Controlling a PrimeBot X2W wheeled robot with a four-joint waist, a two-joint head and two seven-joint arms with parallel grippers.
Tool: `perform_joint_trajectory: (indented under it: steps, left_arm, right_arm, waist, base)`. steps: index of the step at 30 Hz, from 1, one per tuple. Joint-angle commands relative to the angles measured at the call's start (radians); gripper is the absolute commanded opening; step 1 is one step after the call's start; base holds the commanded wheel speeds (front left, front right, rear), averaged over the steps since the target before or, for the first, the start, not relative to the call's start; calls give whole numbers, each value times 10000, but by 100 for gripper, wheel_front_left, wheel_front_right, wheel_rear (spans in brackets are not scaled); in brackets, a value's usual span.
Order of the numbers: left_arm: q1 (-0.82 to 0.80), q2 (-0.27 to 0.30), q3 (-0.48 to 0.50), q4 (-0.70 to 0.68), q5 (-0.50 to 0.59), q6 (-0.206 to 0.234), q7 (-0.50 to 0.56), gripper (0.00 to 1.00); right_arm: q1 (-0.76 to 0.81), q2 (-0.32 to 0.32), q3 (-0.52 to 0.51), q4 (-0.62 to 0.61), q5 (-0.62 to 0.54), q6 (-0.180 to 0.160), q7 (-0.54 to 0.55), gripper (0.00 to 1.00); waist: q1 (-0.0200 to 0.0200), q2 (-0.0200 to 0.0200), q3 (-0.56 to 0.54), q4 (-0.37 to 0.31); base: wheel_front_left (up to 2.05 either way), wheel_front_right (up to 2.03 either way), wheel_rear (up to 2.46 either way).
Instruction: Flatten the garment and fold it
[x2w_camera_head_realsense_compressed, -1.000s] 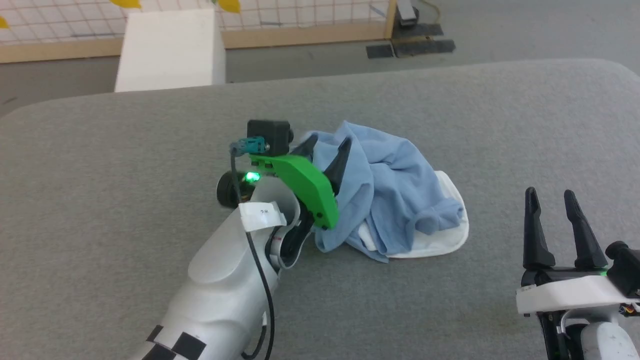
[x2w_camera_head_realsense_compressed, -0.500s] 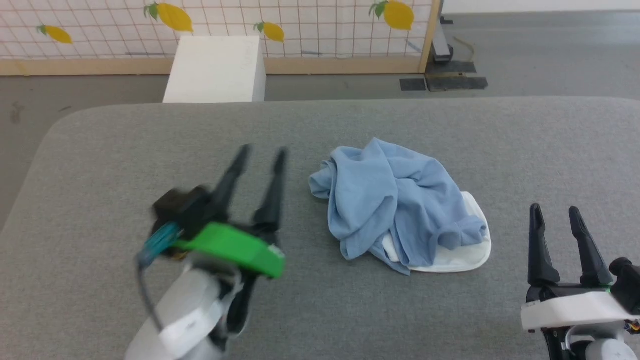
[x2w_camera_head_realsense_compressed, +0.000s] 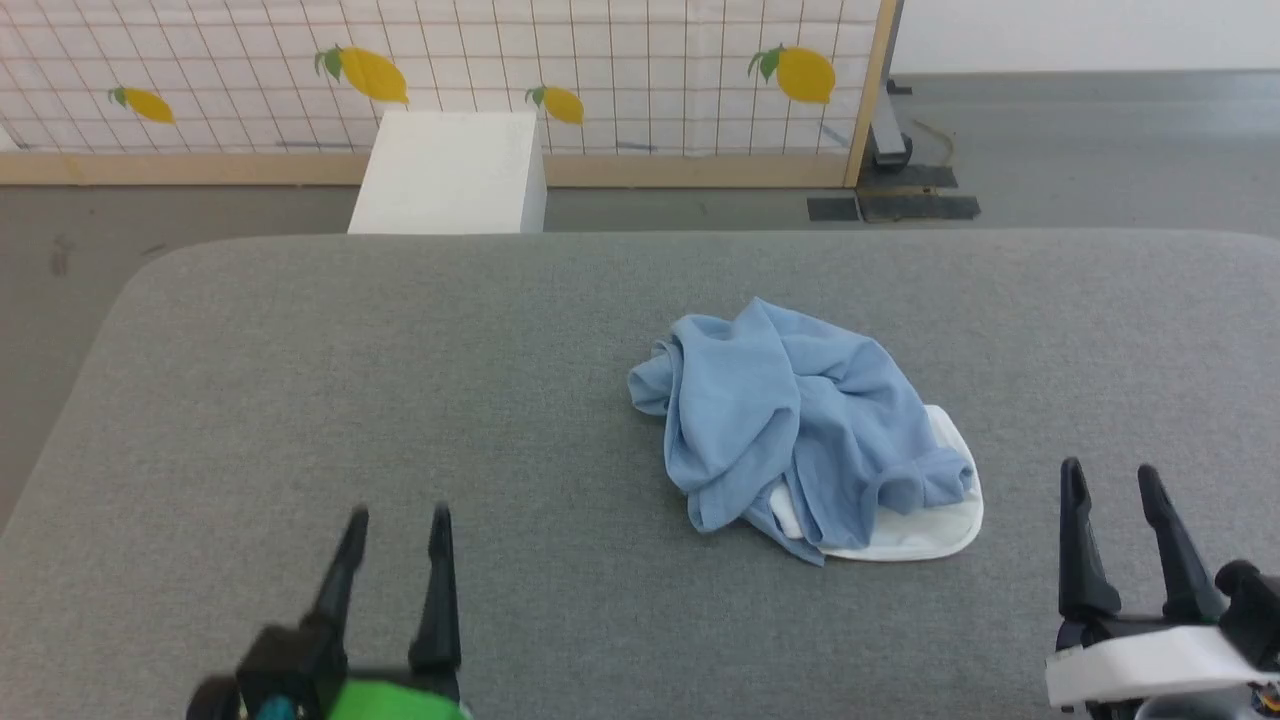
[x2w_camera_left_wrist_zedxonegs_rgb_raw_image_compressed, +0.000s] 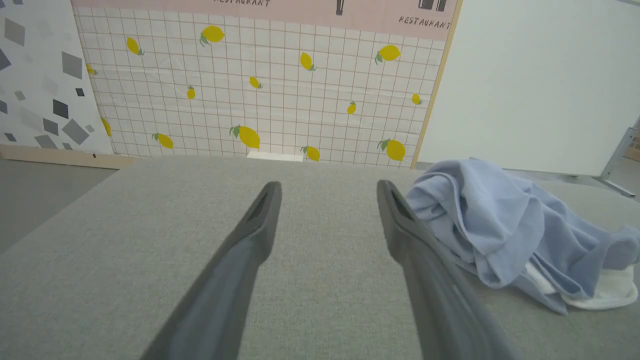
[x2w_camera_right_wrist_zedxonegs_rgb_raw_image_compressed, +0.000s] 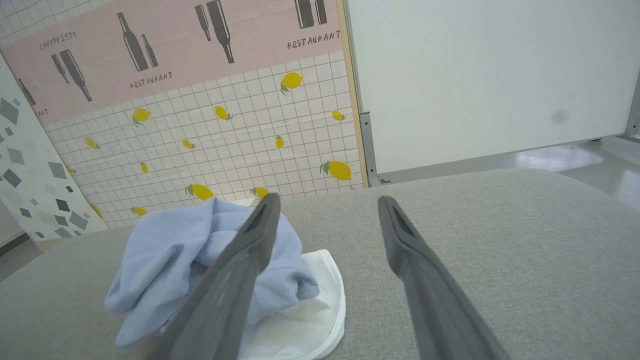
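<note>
Left gripper (x2w_camera_head_realsense_compressed: 398, 515) is back off the garment (x2w_camera_head_realsense_compressed: 790, 420) at near left, jaws wide and empty like the right gripper (x2w_camera_head_realsense_compressed: 1110, 470), while the garment sits crumpled mid-table (x2w_camera_head_realsense_compressed: 400, 380), nothing flattened or folded yet.

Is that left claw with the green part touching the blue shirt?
Apart. The head view shows a wide strip of bare gray table between the left gripper and the garment.

Bunched garment (x2w_camera_head_realsense_compressed: 790, 420) hides most of itself in folds; white panel (x2w_camera_head_realsense_compressed: 935, 530) partly under blue. Blurred left end effector (x2w_camera_head_realsense_compressed: 399, 515) w/ base cut at 7 o'clock; right end effector (x2w_camera_head_realsense_compressed: 1110, 470) base cut, 5 o'clock.
</note>
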Motion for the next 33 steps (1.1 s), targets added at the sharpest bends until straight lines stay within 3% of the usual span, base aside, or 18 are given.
perform_joint_trajectory:
  steps: [1, 10, 17, 21, 26, 33]
  left_arm:
    - [315, -93, 100, 117, 110, -134, -44, 100]
    - [727, -688, 722, 459, 226, -729, -44, 100]
    - [493, -940, 1089, 551, 302, -1036, -45, 100]
    - [310, -1022, 1093, 681, 276, -1159, -45, 100]
    - [54, -1065, 1005, 791, 174, -1226, -45, 100]
    - [-227, -1074, 759, 896, -124, -1119, -45, 100]
  right_arm:
    - [196, 1, -6, 59, 49, -15, -57, 100]
    - [309, 1, -50, 149, 174, -15, -57, 100]
    - [-762, 1, 136, 492, -501, -15, 251, 100]
    - [-1765, -155, 420, 765, -687, -15, 1885, 100]
    - [-2633, -1188, 1078, 1205, -345, -15, 4436, 100]
    - [-3124, -2102, 1775, 1945, 196, -15, 6645, 100]
  waist:
    - [0, 0, -125, 73]
    - [0, 0, -203, 336]
    - [0, 0, 149, 449]
    - [0, 0, 355, 532]
    - [0, 0, 630, 773]
    - [0, 0, 1009, 1285]
  base:
    - [0, 0, 0]
    - [0, 0, 0]
    - [0, 0, 0]
    - [0, 0, 0]
    - [0, 0, 0]
    - [0, 0, 0]
